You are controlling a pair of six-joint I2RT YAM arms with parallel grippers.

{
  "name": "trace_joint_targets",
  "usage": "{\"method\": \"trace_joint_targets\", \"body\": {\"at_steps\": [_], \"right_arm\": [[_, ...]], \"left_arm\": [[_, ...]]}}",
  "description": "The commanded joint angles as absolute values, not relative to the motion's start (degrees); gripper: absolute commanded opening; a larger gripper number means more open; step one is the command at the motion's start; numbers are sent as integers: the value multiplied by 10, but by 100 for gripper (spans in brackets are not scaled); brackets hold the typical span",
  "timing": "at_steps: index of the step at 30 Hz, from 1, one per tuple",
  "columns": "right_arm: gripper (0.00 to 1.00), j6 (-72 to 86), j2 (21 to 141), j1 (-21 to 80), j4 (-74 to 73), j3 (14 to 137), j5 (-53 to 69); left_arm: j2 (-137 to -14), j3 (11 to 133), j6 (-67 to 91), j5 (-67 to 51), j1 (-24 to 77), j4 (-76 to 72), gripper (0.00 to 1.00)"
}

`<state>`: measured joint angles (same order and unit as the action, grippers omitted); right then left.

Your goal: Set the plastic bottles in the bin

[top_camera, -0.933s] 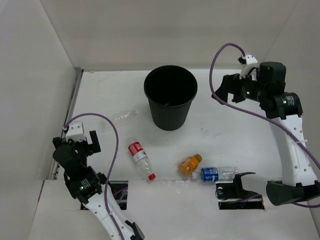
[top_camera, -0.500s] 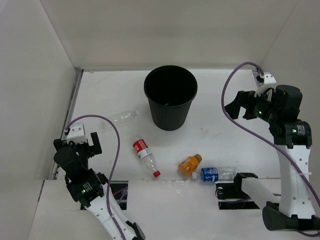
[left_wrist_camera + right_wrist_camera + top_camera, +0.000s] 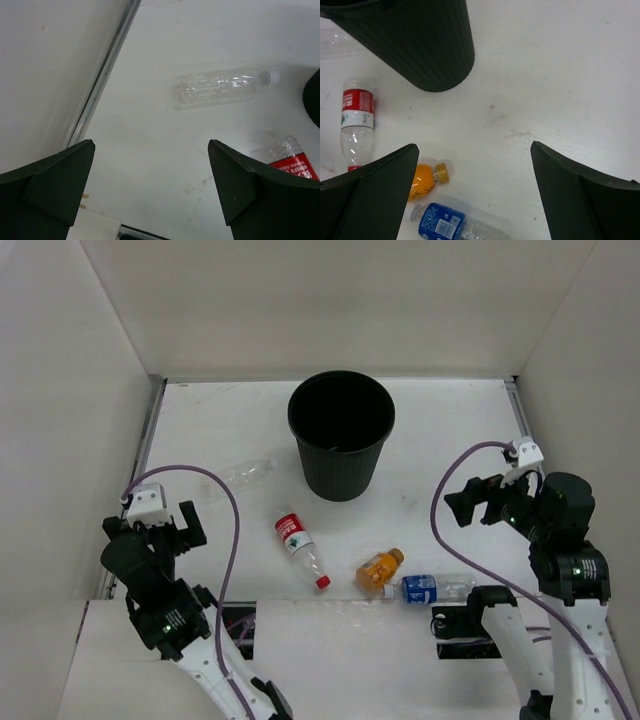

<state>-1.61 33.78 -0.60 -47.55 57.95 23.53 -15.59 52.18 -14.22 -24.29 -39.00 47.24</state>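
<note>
On white table (image 3: pixel 450 430): ribbed tapered black bin (image 3: pixel 340 468), clear bottle (image 3: pixel 222 87).

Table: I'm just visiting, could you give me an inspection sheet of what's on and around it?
Surface: white table, a few faint marks.
Job's things: bin upright; red-label bottle, orange bottle, blue-label bottle and clear bottle all lying outside it.
Clutter: nothing seen.
Grippers: left gripper and right gripper open, empty.
Cables: left cable and right cable, purple, loop off the arms.
Surroundings: white walls on three sides.
</note>
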Motion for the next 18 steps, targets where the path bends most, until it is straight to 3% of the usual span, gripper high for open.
{"method": "trace_joint_targets", "body": {"at_steps": [1,7,13,18], "right_arm": [[100,-37,323,15,-466,574,247],[100,-160,362,95,-658,612,249],[100,-251,371,227,-750,615,98],[100,-231,382,332,-818,592,61]], "left_arm": [[-154,547,-126,-287,-389,514,100],[-123,553,-134,-309,-395,549,100],[-121,556,-158,-311,-392,543,100],[-165,554,-167,-314,-393,511,100]]}}
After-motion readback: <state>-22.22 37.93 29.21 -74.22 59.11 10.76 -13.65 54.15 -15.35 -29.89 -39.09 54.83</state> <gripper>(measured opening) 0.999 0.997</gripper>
